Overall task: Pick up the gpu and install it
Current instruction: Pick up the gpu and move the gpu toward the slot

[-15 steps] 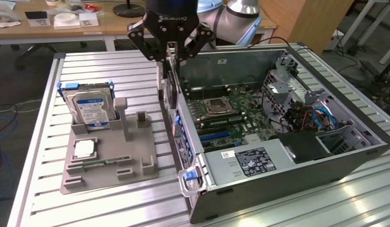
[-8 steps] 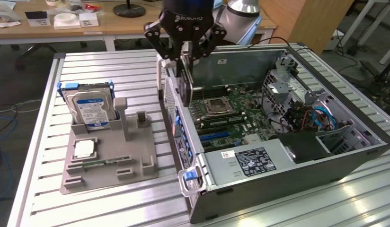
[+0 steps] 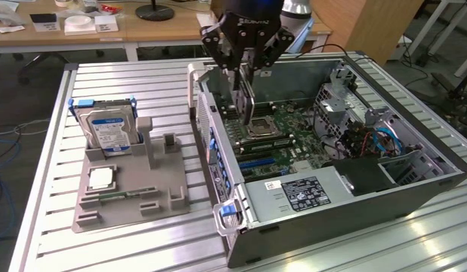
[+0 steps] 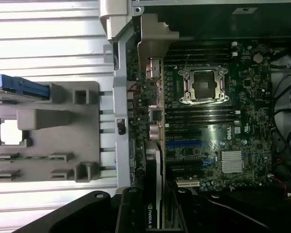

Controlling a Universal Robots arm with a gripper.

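Observation:
My gripper (image 3: 245, 67) hangs over the open computer case (image 3: 332, 198), shut on the gpu (image 3: 247, 99). The card hangs upright and edge-on below the fingers, above the motherboard (image 3: 283, 144) near the case's wall on the exterior view's left. In the wrist view the gpu (image 4: 156, 121) runs as a thin green edge from my gripper (image 4: 151, 213) to its pale metal bracket (image 4: 155, 34). It lies beside the case's rear wall, with the motherboard (image 4: 223, 131) and its processor socket (image 4: 203, 85) to one side. Whether the card touches a slot is hidden.
A grey parts holder (image 3: 127, 187) stands on the slatted table at the exterior view's left. It carries a silver hard drive (image 3: 105, 130), a processor chip (image 3: 101, 178) and a memory stick (image 3: 113, 196). Cables and drive bays (image 3: 369, 141) fill the case's far side.

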